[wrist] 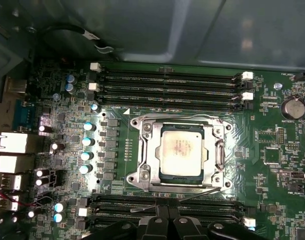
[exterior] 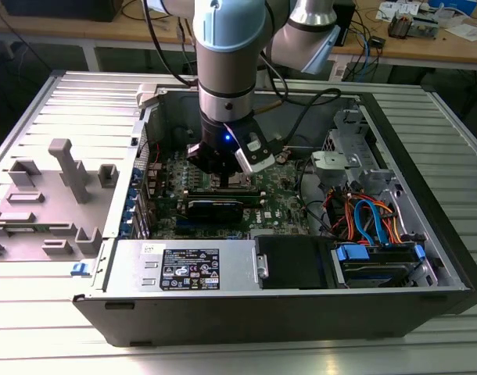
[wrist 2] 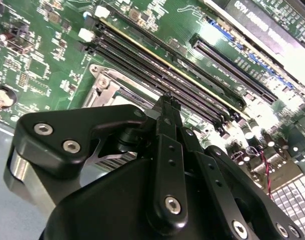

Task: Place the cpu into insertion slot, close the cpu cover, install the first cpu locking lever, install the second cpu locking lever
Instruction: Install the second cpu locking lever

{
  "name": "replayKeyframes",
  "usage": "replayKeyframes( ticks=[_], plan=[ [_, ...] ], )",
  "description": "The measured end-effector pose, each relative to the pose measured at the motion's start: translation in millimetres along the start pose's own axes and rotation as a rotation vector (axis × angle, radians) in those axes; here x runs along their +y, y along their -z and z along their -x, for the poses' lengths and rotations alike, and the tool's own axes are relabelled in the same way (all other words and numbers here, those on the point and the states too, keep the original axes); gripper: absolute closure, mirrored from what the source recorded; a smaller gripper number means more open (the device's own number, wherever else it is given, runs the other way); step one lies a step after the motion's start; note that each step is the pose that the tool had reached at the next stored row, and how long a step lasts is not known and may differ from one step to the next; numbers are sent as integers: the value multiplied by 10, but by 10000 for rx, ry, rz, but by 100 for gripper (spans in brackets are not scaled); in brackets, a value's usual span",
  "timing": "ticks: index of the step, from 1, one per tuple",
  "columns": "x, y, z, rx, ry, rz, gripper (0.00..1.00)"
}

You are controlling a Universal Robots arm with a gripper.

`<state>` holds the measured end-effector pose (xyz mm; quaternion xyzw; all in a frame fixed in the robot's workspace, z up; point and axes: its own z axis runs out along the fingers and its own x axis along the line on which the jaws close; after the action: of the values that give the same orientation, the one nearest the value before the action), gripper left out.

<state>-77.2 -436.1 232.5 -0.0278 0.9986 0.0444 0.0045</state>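
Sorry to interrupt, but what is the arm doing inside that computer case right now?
The arm's gripper is lowered into the open computer case, right over the motherboard. In the first wrist view the cpu already sits in the insertion slot, with the cpu cover closed flat around it. The gripper holds nothing.

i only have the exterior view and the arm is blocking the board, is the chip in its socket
observer: Yes. In the first wrist view the chip lies flat in the socket, silver top up.
operator: cover up or down
observer: Down. The cover lies flat around the chip, which shows through its hole.
operator: claw holding anything
observer: No. In the second wrist view the claw is shut with nothing between its tips, over the socket's edge beside the memory slots.
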Motion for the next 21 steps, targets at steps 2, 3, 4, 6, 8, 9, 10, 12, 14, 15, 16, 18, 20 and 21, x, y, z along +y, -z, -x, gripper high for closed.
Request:
replayKeyframes(
  ticks=[2, 3, 4, 6, 8, 9, 10, 12, 14, 15, 16, 18, 20, 21],
  plan=[
    [-1, -11, 11, 234, -21, 17, 89],
    [-2, -19, 13, 279, -25, 18, 89],
    [-4, -31, 15, 305, -27, 18, 89],
    [-8, -52, 15, 323, -30, 46, 89],
    [-23, -58, 15, 315, -27, 173, 89],
    [-33, -61, 14, 311, -26, 259, 89],
    [-43, -64, 13, 306, -25, 328, 89],
    [-73, -64, 11, 304, -25, 372, 89],
    [-90, -64, 10, 304, -25, 391, 89],
    [-99, -65, 9, 301, -25, 429, 89],
    [-105, -67, 9, 299, -24, 484, 89],
    [-122, -73, 3, 290, -23, 621, 89],
    [-130, -89, -30, 283, -22, 768, 89],
    [-132, -96, -31, 283, -20, 784, 89]
  ],
)
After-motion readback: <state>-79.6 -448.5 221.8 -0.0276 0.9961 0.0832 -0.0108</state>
